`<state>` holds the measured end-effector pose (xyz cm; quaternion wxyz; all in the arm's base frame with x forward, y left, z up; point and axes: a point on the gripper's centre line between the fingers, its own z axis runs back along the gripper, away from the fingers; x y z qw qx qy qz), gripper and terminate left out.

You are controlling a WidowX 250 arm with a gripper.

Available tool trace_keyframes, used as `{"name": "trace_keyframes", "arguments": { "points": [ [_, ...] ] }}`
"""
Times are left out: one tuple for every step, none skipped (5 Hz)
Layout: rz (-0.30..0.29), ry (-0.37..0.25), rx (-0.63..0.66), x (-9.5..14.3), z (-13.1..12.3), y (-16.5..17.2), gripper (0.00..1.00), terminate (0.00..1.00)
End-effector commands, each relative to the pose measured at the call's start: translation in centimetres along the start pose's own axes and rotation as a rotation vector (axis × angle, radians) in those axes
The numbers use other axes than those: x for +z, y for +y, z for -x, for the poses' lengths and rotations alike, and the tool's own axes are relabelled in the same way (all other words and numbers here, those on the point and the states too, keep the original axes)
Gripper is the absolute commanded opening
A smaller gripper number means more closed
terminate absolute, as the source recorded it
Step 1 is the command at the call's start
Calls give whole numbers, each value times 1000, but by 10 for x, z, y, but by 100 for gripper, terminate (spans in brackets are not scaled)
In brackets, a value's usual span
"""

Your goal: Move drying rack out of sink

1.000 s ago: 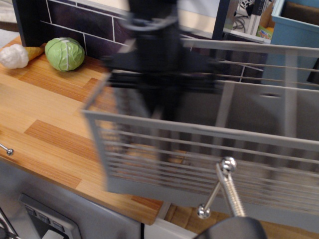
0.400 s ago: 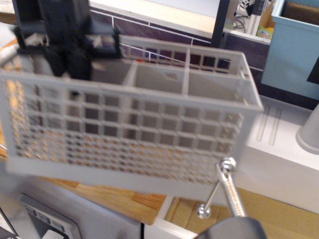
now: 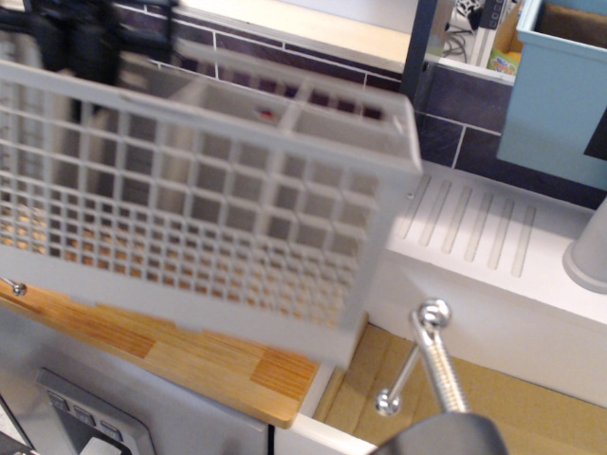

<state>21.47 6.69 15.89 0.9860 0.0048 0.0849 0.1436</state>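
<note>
Drying rack (image 3: 204, 204) tilted above wooden counter (image 3: 213, 365), left of sink (image 3: 474, 379).

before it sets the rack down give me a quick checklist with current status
1. Drying rack out of the sink: ok, it hangs mostly over the wooden counter, only its right end near the basin edge.
2. Gripper hold on the rack: cannot tell, it is dark and blurred at the rack's top left rim.
3. Rack level: not ok, it tilts, right end lower.
4. Clear of the chrome faucet: ok, apart from it.
5. Landing spot under the rack: cannot tell, the rack hides the counter.
6. Ribbed drainboard untouched: ok.
</note>
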Motion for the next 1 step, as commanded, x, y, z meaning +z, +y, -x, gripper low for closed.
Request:
{"name": "trace_keyframes", "arguments": {
  "points": [
    [59, -316, -161, 33, -14, -6, 100, 100]
  ]
}}
